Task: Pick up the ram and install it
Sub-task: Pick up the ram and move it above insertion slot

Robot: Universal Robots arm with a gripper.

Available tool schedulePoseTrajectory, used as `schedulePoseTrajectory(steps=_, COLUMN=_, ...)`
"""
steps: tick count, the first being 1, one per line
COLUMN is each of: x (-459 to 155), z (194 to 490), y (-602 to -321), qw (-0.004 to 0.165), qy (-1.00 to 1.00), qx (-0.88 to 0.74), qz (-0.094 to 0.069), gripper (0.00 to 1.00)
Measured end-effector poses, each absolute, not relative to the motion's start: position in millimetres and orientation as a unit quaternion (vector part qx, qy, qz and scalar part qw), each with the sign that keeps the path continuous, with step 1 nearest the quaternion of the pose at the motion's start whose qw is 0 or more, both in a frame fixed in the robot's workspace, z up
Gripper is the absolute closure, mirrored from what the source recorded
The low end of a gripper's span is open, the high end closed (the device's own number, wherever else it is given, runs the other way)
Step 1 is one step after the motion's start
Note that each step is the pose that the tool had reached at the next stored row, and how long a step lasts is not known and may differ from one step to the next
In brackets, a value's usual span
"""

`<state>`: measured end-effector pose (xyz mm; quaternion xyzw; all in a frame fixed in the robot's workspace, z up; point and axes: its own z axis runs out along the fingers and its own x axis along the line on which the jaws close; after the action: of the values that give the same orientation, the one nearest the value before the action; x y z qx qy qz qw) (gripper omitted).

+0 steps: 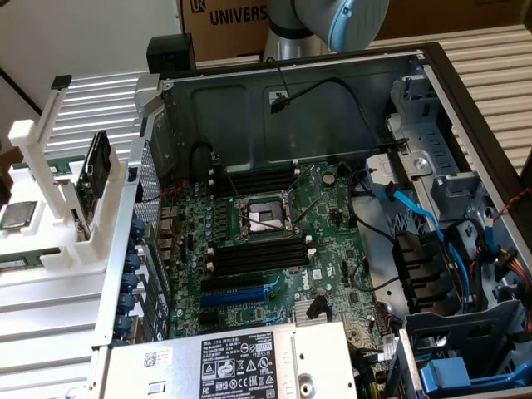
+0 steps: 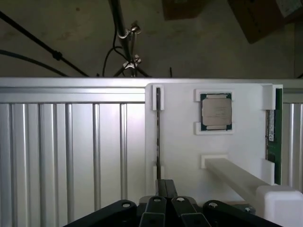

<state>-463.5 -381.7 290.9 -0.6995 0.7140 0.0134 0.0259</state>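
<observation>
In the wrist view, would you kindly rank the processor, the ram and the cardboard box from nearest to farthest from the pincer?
From the pincer:
1. Ram, on edge at the holder's side.
2. Processor, flat in its recess in the white holder.
3. Cardboard box, lying well beyond the holder.

Our arm (image 1: pixel 332 21) hangs high at the back in the ext. view, one grey-blue joint showing. Our gripper (image 2: pixel 165 183) has its fingers (image 2: pixel 161 190) pressed together, w/ nothing held.
</observation>
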Motion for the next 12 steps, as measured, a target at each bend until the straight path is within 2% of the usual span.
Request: schedulePoseTrajectory(steps=12, x=-476, z=268, y=-384, qw=0.037, qy=0.714, qx=-0.699, qz=0.014, gripper=0.9)
